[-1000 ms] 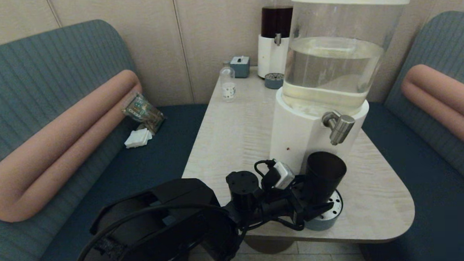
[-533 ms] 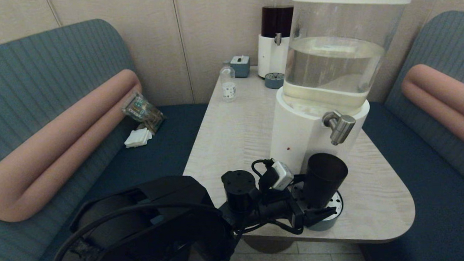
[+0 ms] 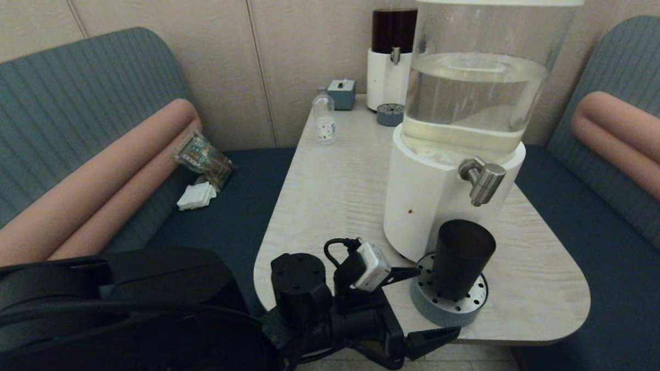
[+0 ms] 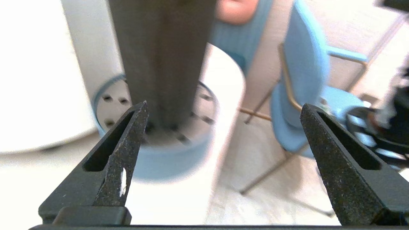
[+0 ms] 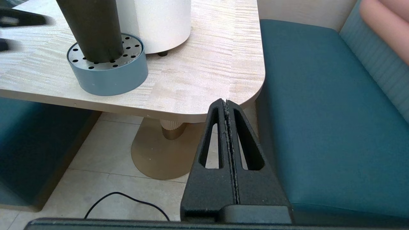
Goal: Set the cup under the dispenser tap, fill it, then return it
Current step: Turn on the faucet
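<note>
The matte black cup (image 3: pixel 461 258), a plain tapered tumbler with no handle, stands upright on the round grey-blue drip tray (image 3: pixel 422 300) with its perforated metal top, right against the white cylindrical base of the big dispenser (image 3: pixel 421 199). The dispenser tap (image 3: pixel 482 179), a stubby brushed-metal spout angled downward, sits above the cup and a touch to the right of its rim, so the cup's mouth is roughly below it but I can't swear it's dead centre. The left gripper (image 3: pixel 422 303) hangs at the near edge of the table with its two black wedge-shaped fingers (image 3: pixel 431 338) spread wide apart and nothing between them; it's just beside the tray and not touching the cup. From the left wrist view the grainy, sandpapery pads (image 4: pixel 132 134) frame the cup (image 4: pixel 163 57) and tray (image 4: pixel 172 159), with the cup clear of both. The right gripper (image 5: pixel 226 103) is parked low off the table's near right corner, over the floor beside the teal bench seat (image 5: pixel 319 111), its fingers pressed flat together. The tabletop (image 3: pixel 330 196) is a pale wood-grain laminate with rounded corners. Up top, the dispenser's clear tank (image 3: pixel 485 65) holds pale liquid about halfway. At the far end there's a smaller dispenser with dark liquid (image 3: pixel 392 46) and a small clear bottle (image 3: pixel 324 117).
</note>
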You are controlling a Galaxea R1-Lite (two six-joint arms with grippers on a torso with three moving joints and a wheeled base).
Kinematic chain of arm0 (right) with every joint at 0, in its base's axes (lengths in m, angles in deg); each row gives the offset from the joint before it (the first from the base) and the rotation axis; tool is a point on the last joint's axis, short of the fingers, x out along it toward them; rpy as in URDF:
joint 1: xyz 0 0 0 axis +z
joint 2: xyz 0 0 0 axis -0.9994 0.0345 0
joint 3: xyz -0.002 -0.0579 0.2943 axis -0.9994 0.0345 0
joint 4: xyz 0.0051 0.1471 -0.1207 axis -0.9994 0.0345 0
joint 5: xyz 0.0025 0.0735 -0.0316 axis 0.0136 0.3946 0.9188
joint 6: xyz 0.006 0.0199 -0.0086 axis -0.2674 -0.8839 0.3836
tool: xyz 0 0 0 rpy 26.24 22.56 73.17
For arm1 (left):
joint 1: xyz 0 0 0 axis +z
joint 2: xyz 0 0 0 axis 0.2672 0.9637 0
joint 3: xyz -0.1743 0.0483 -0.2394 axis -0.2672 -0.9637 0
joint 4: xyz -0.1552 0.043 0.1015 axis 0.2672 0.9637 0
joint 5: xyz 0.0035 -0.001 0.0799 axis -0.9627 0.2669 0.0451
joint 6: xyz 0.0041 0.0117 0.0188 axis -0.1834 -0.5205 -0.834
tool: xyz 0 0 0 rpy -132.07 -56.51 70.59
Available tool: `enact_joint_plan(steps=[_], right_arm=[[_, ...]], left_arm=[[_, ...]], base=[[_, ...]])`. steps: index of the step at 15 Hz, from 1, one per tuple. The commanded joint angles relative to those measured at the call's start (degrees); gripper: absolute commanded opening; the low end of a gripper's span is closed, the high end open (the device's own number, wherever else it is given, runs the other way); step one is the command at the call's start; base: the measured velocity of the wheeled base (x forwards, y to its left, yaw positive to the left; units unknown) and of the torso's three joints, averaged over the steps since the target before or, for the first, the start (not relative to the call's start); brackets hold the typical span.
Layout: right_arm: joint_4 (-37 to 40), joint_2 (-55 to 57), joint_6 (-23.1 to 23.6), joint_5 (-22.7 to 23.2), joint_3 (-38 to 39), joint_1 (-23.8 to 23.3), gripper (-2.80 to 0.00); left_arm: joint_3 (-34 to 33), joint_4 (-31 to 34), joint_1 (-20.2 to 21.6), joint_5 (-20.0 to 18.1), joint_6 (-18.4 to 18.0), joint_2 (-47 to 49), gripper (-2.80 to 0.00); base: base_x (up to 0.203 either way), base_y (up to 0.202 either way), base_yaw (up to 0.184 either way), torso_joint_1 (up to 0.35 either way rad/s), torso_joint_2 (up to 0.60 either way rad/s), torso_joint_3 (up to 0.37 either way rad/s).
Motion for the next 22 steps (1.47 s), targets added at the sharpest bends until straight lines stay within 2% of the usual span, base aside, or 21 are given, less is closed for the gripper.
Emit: enact_joint_plan(steps=[1, 2, 3, 5, 9, 11, 12, 13, 15, 16, 17, 19, 21, 22], right_arm=[[-0.03, -0.04, 0.04, 0.0, 0.81, 0.02, -2.8], [-0.03, -0.04, 0.07, 0.0, 0.85, 0.02, -2.8], [-0.03, -0.04, 0.04, 0.02, 0.87, 0.02, -2.8], [-0.03, -0.04, 0.07, 0.05, 0.88, 0.02, -2.8], [-0.03, -0.04, 0.02, 0.0, 0.88, 0.02, -2.8], [-0.03, -0.04, 0.02, 0.0, 0.88, 0.02, -2.8], [-0.03, -0.04, 0.1, 0.0, 0.87, 0.02, -2.8], [-0.03, -0.04, 0.02, 0.0, 0.88, 0.02, -2.8], [-0.03, -0.04, 0.11, 0.0, 0.79, 0.02, -2.8], [-0.03, -0.04, 0.02, 0.01, 0.88, 0.02, -2.8], [-0.03, -0.04, 0.02, 0.06, 0.88, 0.02, -2.8], [-0.03, -0.04, 0.1, 0.0, 0.79, 0.02, -2.8], [-0.03, -0.04, 0.03, 0.08, 0.87, 0.02, -2.8], [-0.03, -0.04, 0.02, 0.06, 0.85, 0.02, -2.8]], left_arm=[[-6.93, -0.46, 0.04, -0.18, 0.0, -8.3, 0.0], [-10.52, -0.48, 0.09, -0.16, -0.08, -11.18, 0.0], [-14.03, -0.52, 0.15, -0.14, -0.18, -14.87, -2.8], [-19.19, -0.46, 0.69, 0.94, -0.17, -21.96, -2.8], [-22.93, 1.77, 2.77, 14.37, 2.18, -37.16, -2.8], [-22.99, 3.45, 8.31, 21.17, 4.57, -43.47, -2.8], [-22.99, 3.75, 11.32, 23.33, 5.6, -45.21, -2.8], [-23.05, 3.96, 16.98, 24.95, 6.54, -47.22, -2.8], [-23.04, 4.4, 31.97, 26.11, 7.49, -53.44, -2.8], [-23.01, 4.72, 37.39, 25.37, 7.74, -58.76, -2.8], [-22.95, 6.07, 40.75, 24.19, 7.78, -65.0, -2.8], [-22.37, 13.65, 42.69, 22.66, 7.54, -76.55, -2.8], [-19.79, 28.57, 43.7, 21.73, 7.32, -88.34, -2.8], [-17.73, 38.09, 44.02, 21.34, 7.15, -94.01, -2.8]], base=[[0.0, 0.0, 0.0, 0.0, 0.0, 0.0], [0.0, 0.0, 0.0, 0.0, 0.0, 0.0], [0.0, 0.0, 0.0, 0.0, 0.0, 0.0], [0.0, 0.0, 0.0, 0.0, 0.0, 0.0], [0.0, 0.0, 0.0, 0.0, 0.0, 0.0], [0.0, 0.0, 0.0, 0.0, 0.0, 0.0], [0.0, 0.0, 0.0, 0.0, 0.0, 0.0], [0.0, 0.0, 0.0, 0.0, 0.0, 0.0], [0.0, 0.0, 0.0, 0.0, 0.0, 0.0], [0.0, 0.0, 0.0, 0.0, 0.0, 0.0], [0.0, 0.0, 0.0, 0.0, 0.0, 0.0], [0.0, 0.0, 0.0, 0.0, 0.0, 0.0], [0.0, 0.0, 0.0, 0.0, 0.0, 0.0], [0.0, 0.0, 0.0, 0.0, 0.0, 0.0]])
